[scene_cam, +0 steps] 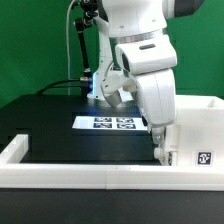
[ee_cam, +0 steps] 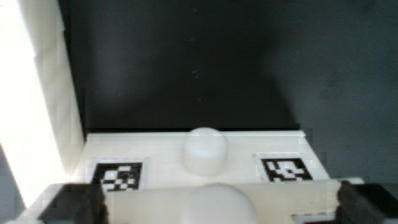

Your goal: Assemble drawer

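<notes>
Two square black-and-white tags showed on the drawer (ee_cam: pixel 199 172) in the wrist view, one on either side of a rounded white knob (ee_cam: pixel 205 150) at the middle of its near face. The drawer lay directly under the tool (ee_cam: pixel 214 205). The tool's dark fingers (ee_cam: pixel 63 205) stood wide apart at the drawer's two outer ends, and the white body spanned the gap between them. I could not tell whether the pads pressed on it or only straddled it.

In the exterior view the drawer (scene_cam: pixel 171 154) sat low on the black table (scene_cam: pixel 50 125), toward the exterior view's right, and the tool (scene_cam: pixel 160 142) came down onto it from above. Most of the drawer was hidden there inside a white cabinet; one tag on its side could be seen.

The cabinet, with a tag of its own, held the drawer and reached further to the exterior view's right. The marker board (scene_cam: pixel 108 123) lay flat on the table near the tool, on the exterior view's left of it. A long white border rail (scene_cam: pixel 90 172) ran along the table's near edge and turned up the exterior view's left side. In the wrist view the rail (ee_cam: pixel 32 100) showed as a pale strip beside the dark table (ee_cam: pixel 196 60).
</notes>
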